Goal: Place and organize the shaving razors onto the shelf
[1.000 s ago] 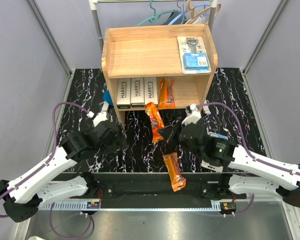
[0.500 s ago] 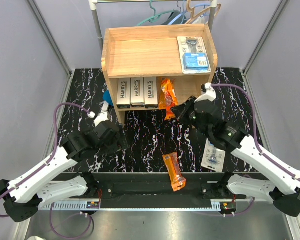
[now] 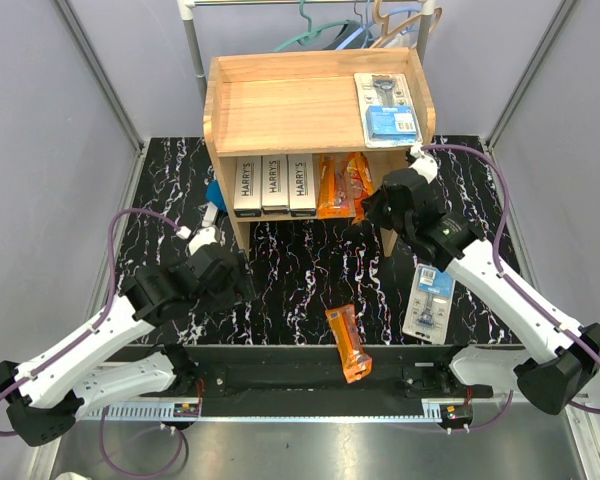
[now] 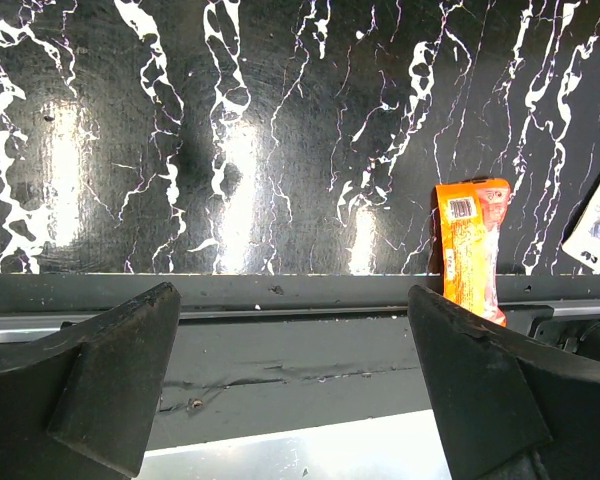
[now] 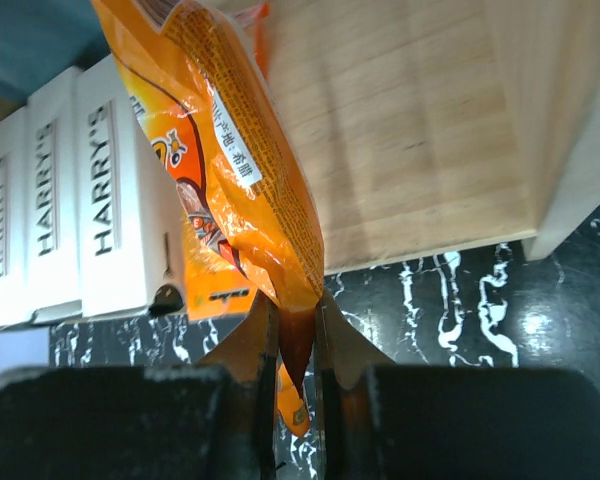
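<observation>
At the shelf's lower tier, the right gripper (image 5: pixel 295 322) is pinching the tail of an orange packet (image 5: pixel 230 170), jaws clamped tight on its crimped end. The packet is reaching in over the lower board of the shelf (image 3: pixel 280 105), just at 3 o'clock of a second packet (image 3: pixel 330 187). Three boxes (image 3: pixel 273 185) are sitting in a tight row at 9 o'clock of those, side by side. Up top, one blister pack (image 3: pixel 388 108) is lying at the 3 o'clock end. Down on the table (image 3: pixel 290 270), a third packet (image 3: pixel 347 343) is lying at 6 o'clock by the near edge, and the other blister pack (image 3: pixel 429 303) is lying at 4 o'clock beneath the right arm. Over at 8 o'clock the left gripper (image 4: pixel 292 320) is hovering above the table, jaws wide apart, holding nothing.
</observation>
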